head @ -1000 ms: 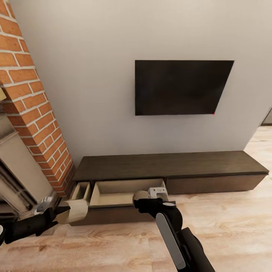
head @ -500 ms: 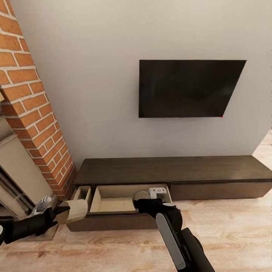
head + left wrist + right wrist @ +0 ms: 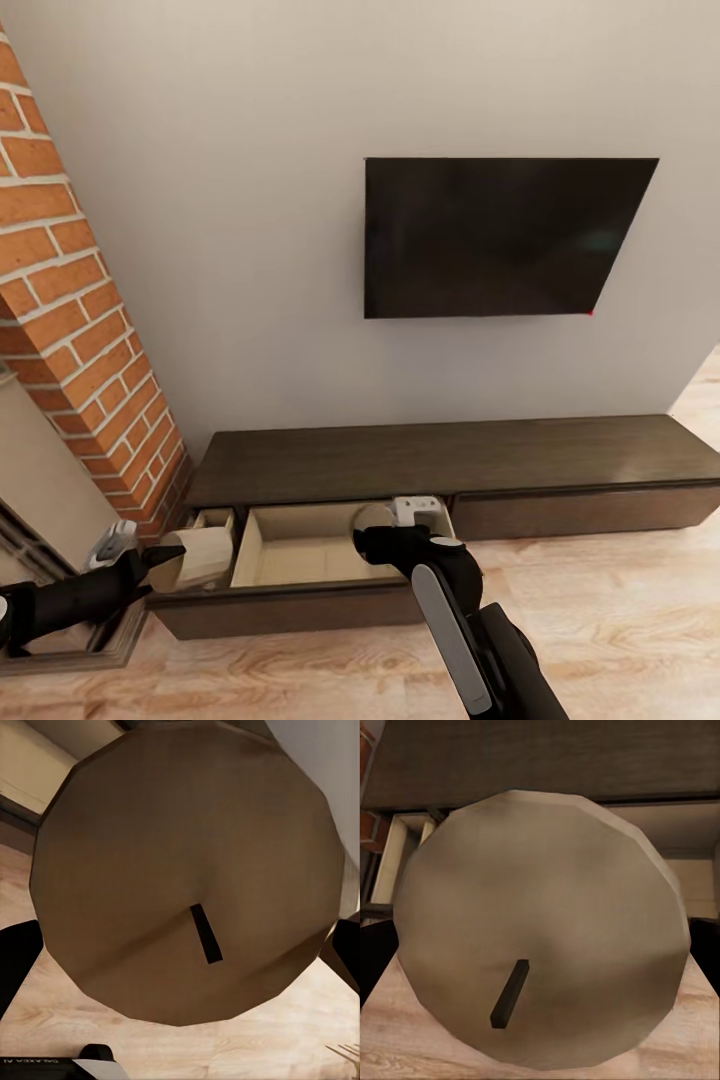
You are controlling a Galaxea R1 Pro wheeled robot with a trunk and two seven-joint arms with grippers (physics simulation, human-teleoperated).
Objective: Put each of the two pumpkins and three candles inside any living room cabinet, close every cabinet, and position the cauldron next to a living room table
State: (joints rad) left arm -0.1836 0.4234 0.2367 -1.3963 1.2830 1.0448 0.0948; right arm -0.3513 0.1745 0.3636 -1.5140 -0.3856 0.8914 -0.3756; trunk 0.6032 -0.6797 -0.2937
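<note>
Two squat grey-brown cylindrical candles are in hand: the left end effector (image 3: 160, 562) is clamped on one candle (image 3: 200, 558), the right end effector (image 3: 385, 528) on another (image 3: 544, 926). Both hover at the long dark-brown wood cabinet's (image 3: 450, 460) open, pale-lined drawer (image 3: 300, 545). Stowing is under way; next likely lowering and releasing them inside.

Two candles (image 3: 200, 557) (image 3: 372, 517) held over cabinet's (image 3: 450, 465) seemingly empty open drawer
</note>
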